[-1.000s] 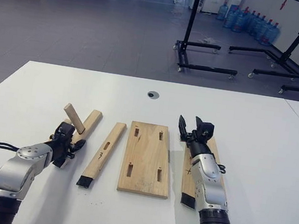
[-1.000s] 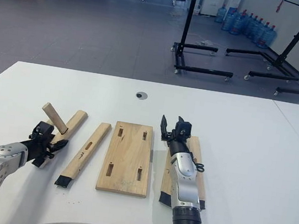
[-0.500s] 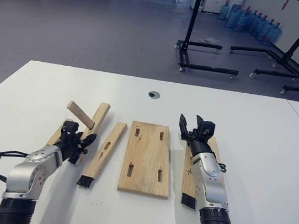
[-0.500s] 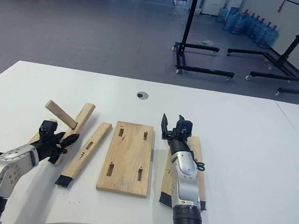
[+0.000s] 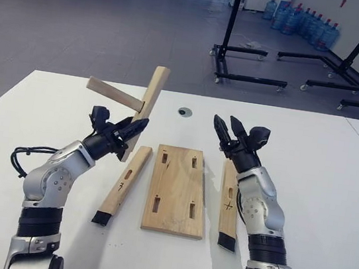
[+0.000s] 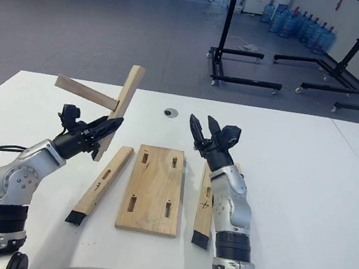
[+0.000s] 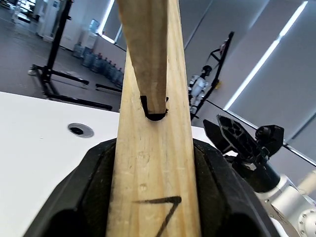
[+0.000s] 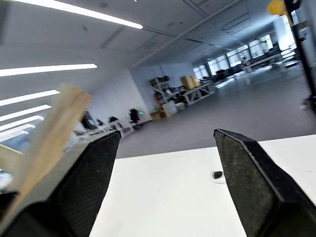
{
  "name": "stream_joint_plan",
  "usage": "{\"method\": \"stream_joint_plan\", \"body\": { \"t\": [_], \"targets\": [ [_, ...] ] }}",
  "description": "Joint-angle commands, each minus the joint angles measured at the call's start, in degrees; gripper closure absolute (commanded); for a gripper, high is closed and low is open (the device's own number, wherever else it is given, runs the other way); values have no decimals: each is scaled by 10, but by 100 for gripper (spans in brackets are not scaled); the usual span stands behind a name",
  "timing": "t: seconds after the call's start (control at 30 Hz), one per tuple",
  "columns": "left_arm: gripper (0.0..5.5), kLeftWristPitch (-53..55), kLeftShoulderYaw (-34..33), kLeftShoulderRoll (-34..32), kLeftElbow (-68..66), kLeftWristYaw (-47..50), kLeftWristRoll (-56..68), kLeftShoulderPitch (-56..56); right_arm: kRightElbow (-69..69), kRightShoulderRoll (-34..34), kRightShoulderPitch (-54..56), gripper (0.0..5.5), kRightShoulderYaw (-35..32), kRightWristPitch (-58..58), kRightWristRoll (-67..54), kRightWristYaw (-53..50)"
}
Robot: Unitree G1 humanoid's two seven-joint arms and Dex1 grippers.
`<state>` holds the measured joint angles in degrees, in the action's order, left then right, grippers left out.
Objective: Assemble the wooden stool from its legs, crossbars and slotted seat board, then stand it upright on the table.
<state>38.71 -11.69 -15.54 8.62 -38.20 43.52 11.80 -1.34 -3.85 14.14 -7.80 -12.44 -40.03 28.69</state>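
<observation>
Our left gripper (image 5: 131, 130) squeezes a leg (image 5: 152, 92) up over the table (image 5: 42, 112), a crossbar (image 5: 113, 93) stuck in its slot. Our right gripper (image 5: 224, 123) hangs partly open.

You see silver-grey arms (image 5: 59, 178) with black cuffs (image 5: 39, 220); left gripper (image 5: 135, 128) and right gripper (image 5: 224, 122) are black; a black cable (image 5: 20, 152) loops out.

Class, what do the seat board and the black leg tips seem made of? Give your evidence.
Seat board: pale, seemingly unvarnished wood; grain lines and a matte surface show. Black leg tips: matte black, perhaps rubber caps or paint; cannot tell.
</observation>
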Motion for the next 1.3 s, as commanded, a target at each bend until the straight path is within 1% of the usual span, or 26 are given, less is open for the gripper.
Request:
{"method": "stream_joint_plan", "body": {
  "t": [0.03,0.2,0.27,0.37,0.43,0.53,0.63,0.7,0.87,1.03,1.1,1.17,1.3],
  "targets": [
    [347,32,34,6,10,-63,52,-9,-88,-26,8,138,-43,-133,-223,78],
    [347,50,51,-9,9,-125,87,-12,-73,-43,15,58,-23,-172,-228,114],
    [347,49,60,-11,9,-138,86,-6,-69,-42,22,37,-15,-175,-222,127],
    [347,47,63,-11,8,-152,91,8,-53,-38,35,37,-2,-172,-200,130],
    [347,45,74,-17,11,-165,85,9,-46,-35,43,37,1,-182,-205,134],
    [347,39,93,-16,8,-178,74,14,-31,-36,58,37,9,-226,-231,143],
    [347,40,112,-15,8,-192,71,16,-21,-37,71,37,22,-243,-224,163],
    [347,35,124,-15,8,-194,62,16,-25,-36,73,67,19,-255,-236,176],
    [347,34,129,-12,6,-195,64,16,-23,-37,70,157,14,-263,-232,195],
    [347,27,123,-3,5,-189,68,14,-22,-38,73,253,11,-262,-229,205],
    [347,25,124,0,4,-189,67,13,-22,-38,73,306,10,-261,-226,208],
    [347,23,128,6,6,-189,65,9,-23,-38,74,341,8,-258,-225,212],
    [347,14,132,8,6,-190,59,2,-29,-46,74,342,12,-238,-202,231]
  ]
}}
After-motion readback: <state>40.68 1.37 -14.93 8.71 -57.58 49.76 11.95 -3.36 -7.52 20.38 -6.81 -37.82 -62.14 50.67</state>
